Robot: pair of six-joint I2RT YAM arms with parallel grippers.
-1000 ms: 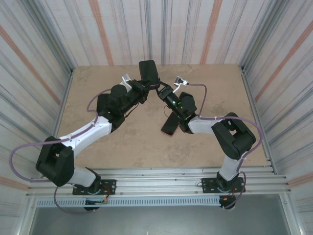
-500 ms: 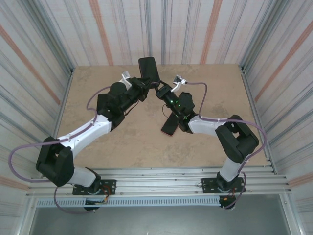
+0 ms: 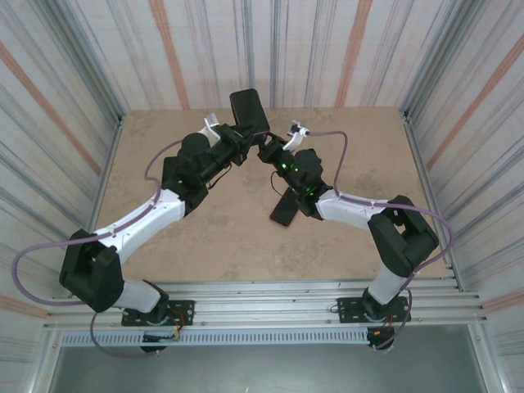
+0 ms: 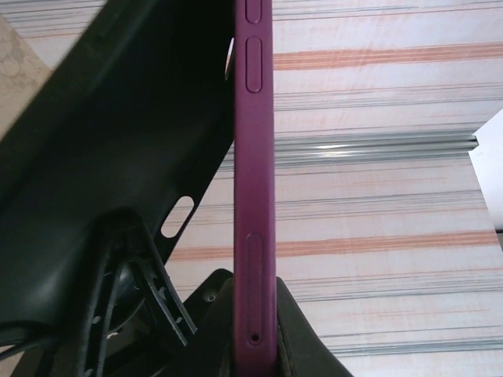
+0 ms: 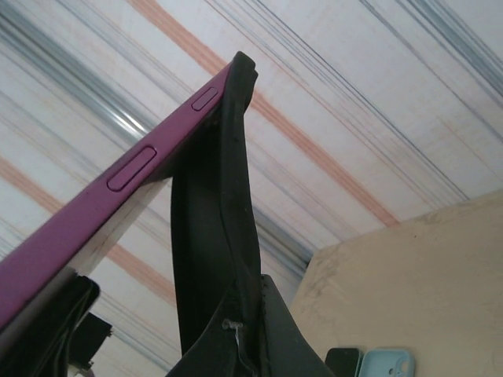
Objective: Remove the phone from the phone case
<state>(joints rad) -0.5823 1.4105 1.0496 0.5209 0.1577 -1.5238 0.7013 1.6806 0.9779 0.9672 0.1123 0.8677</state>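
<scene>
The purple phone [image 4: 254, 188] is held up in the air edge-on, side buttons and SIM tray showing. My left gripper [image 4: 254, 314] is shut on its lower edge. The black phone case [image 4: 118, 157] has peeled away from the phone on one side and bends outward. My right gripper [image 5: 251, 314] is shut on the case's rim [image 5: 228, 196]; the phone [image 5: 126, 173] slants off to the left, joined to the case at the top corner. From above, phone and case [image 3: 248, 110] hang over the table's back middle, between the left gripper [image 3: 240, 135] and the right gripper [image 3: 266, 151].
Another dark phone [image 3: 285, 209] lies on the tan table [image 3: 205, 229] under the right arm. A light blue case [image 5: 385, 363] and a small dark phone [image 5: 343, 363] lie on the table. Striped walls close in the back and both sides.
My left arm has lifted the phone and case a little higher and farther back. Both grippers have stayed shut on what they hold.
</scene>
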